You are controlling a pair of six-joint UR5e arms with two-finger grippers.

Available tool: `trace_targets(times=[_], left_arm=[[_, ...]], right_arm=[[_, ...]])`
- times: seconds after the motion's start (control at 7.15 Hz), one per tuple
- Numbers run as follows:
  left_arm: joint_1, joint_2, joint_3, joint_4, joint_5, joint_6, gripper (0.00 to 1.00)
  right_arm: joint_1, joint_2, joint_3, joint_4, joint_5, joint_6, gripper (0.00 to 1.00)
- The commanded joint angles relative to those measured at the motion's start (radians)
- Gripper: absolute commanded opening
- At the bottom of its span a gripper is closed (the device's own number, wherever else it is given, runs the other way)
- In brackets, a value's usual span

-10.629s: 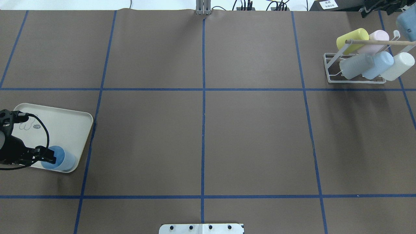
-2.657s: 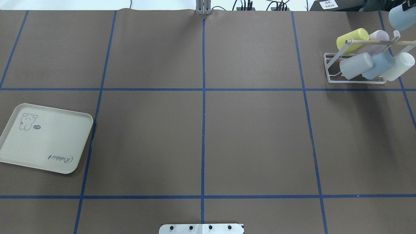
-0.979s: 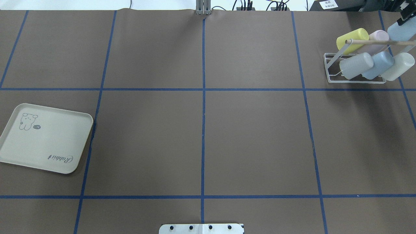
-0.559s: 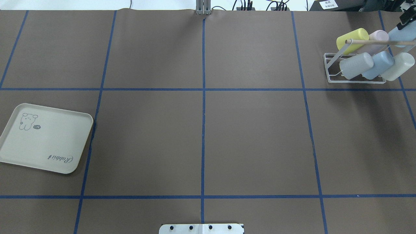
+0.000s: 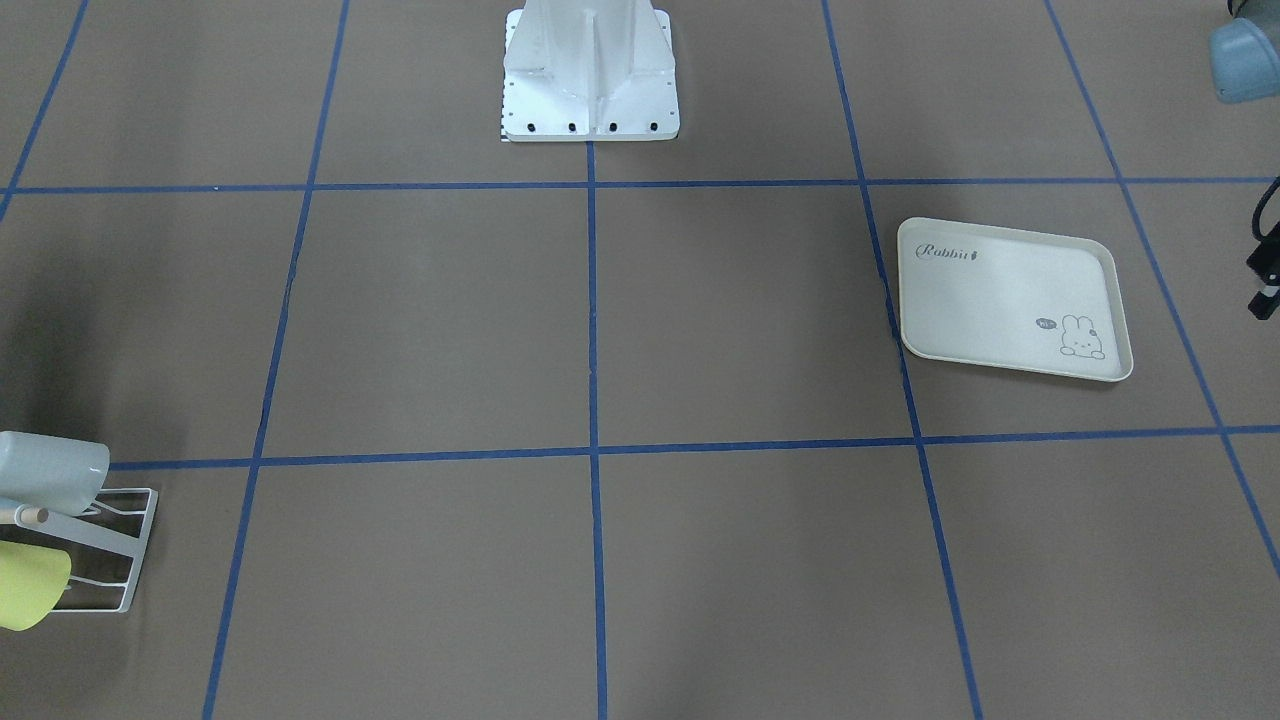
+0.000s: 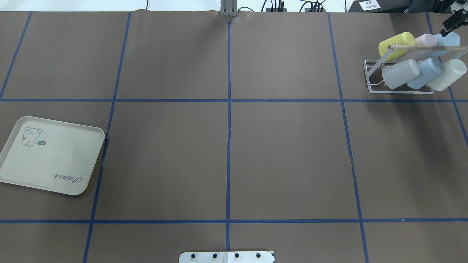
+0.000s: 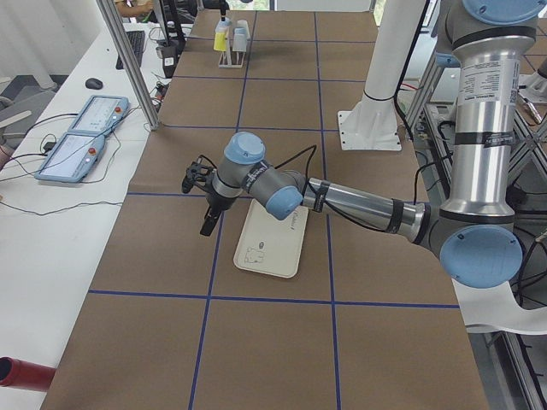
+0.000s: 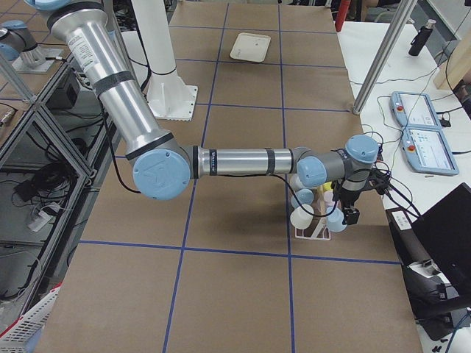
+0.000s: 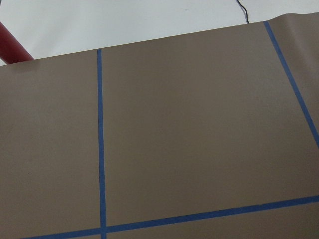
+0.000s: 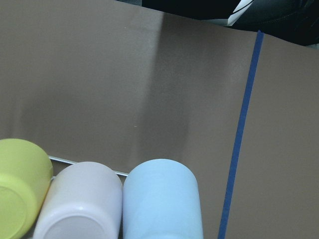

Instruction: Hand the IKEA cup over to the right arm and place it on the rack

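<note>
The left arm stretches out raised, the left hand (image 7: 208,225) pointing down; the right arm reaches far out, the right hand (image 8: 352,214) likewise pointing down.

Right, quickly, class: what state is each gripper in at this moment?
Left gripper: open; no cup seen in it.
Right gripper: open; it sits by the light blue cup on the rack.
</note>
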Motion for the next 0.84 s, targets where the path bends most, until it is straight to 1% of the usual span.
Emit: trace_targets(times=[0.0, 0.14, 0.28, 0.42, 0.7], left_arm=[[-0.054, -0.031, 0.001, 0.156, -0.007, 0.165, 1.0], [-0.083, -0.042, 0.001, 0.24, -0.048, 0.199, 1.0], [-0.098, -0.041, -0.005, 0.29, -0.106, 0.201, 1.0], [-0.103, -0.038, -0.002, 0.354, -0.145, 0.201, 1.0], [-0.108, -0.006, 0.015, 0.408, -0.148, 0.321, 1.0]], right_arm=[[0.025, 0.009, 0.016, -0.054, 0.014, -0.008, 1.0], [0.042, 0.007, 0.034, -0.064, 0.021, -0.011, 1.0], [0.058, -0.025, 0.09, -0.126, 0.047, -0.013, 1.0], [0.072, -0.083, 0.173, -0.166, 0.049, -0.014, 1.0], [0.094, -0.257, 0.369, -0.199, 0.07, -0.013, 1.0]])
